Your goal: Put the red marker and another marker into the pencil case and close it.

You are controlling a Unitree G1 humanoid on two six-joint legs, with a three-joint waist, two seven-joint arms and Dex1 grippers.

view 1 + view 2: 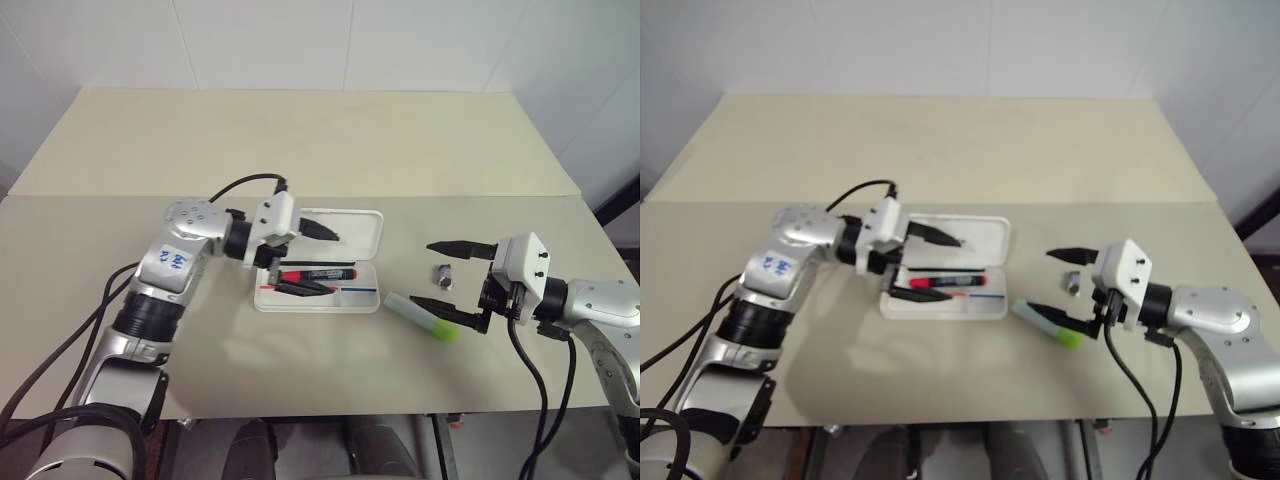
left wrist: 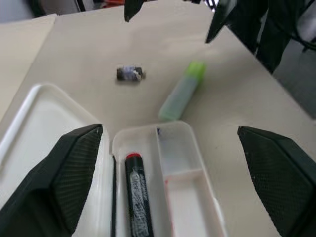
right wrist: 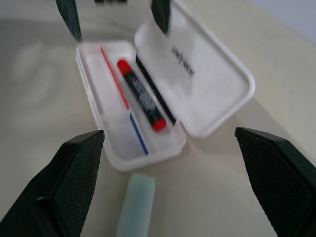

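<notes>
The slim red marker (image 1: 318, 274) lies in the open white hinged pencil case (image 1: 352, 300), beneath the released left tool (image 1: 318, 262). The mint green-capped marker (image 1: 421, 317) waits on the desk (image 1: 300, 150) by the released right tool (image 1: 447, 280); lid unclosed.

Red marker (image 1: 318, 274) in pencil case (image 1: 362, 299)

Lying on beige table (image 1: 300, 150): small dark-and-silver object (image 1: 443, 274), too small to identify | Standing behind table: white panelled wall (image 1: 300, 40) | Meeting in a seam across the middle: two tabletop sections
</notes>
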